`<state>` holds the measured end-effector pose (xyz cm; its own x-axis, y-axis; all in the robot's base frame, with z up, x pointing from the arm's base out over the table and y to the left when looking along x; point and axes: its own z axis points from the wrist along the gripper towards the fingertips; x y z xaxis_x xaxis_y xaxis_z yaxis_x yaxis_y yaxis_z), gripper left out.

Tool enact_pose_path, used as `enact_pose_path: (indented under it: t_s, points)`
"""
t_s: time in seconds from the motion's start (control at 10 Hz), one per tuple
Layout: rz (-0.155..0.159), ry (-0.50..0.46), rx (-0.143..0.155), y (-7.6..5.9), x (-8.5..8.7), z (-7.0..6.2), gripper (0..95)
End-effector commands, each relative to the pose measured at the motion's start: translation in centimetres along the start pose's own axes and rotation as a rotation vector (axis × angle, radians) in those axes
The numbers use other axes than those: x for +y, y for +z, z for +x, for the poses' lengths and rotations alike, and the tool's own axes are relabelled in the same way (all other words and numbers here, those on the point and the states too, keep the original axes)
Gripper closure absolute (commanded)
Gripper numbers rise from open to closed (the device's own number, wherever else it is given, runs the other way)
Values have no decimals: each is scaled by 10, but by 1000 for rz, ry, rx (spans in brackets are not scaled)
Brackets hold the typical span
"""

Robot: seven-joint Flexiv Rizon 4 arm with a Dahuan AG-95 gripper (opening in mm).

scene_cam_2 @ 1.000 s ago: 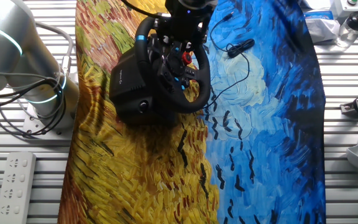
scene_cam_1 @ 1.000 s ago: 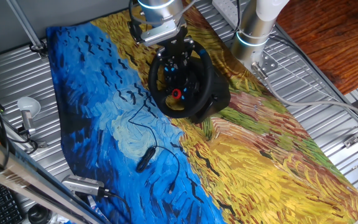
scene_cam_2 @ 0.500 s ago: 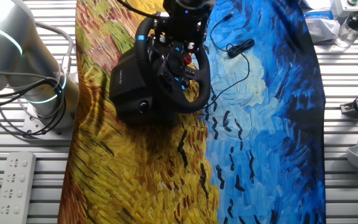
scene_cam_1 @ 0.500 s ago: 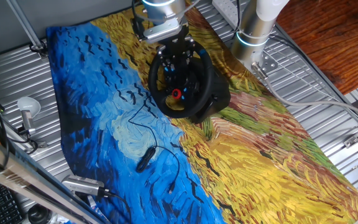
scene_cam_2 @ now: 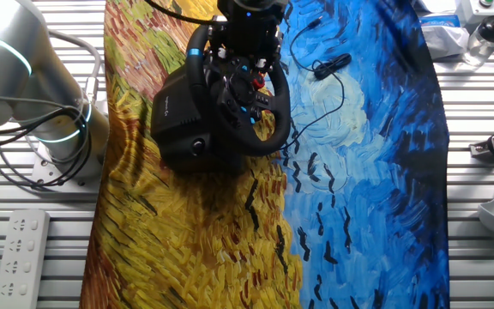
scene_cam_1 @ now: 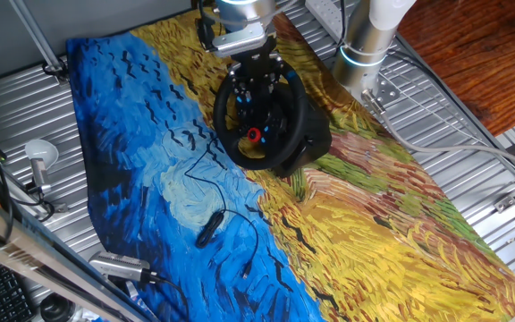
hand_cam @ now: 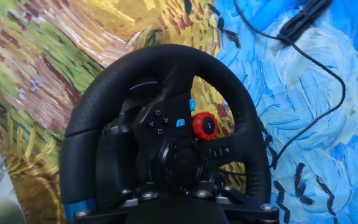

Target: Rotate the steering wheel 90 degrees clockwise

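One steering wheel (scene_cam_1: 262, 116), one cabled device (scene_cam_1: 207, 229), one painted cloth (scene_cam_1: 374, 233).

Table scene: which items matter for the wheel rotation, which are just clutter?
Job:
- black round steering wheel with red knob, on its bulky black base
- gripper, above the wheel's far rim

Lying about:
- small black cabled device on the blue part of the painted cloth
- white power strip
- white bottle
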<state>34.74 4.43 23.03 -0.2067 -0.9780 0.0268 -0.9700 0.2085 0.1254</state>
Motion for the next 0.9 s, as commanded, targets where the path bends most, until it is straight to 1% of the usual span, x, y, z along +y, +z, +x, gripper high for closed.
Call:
enact_pose_path:
  t_s: [0.1, 0.3, 0.4, 0.5, 0.7, 0.8, 0.9]
  points:
    - [0, -17, 9, 1, -1, 3, 570]
    - [-2, -21, -1, 9, -4, 9, 570]
    - [-5, -22, -1, 10, -4, 9, 570]
    - [-4, -24, 8, 8, -4, 8, 570]
    - [-6, -23, 14, 8, -3, 7, 570]
    - [-6, -20, 13, 9, -3, 7, 570]
    - [-9, -21, 6, 13, -4, 7, 570]
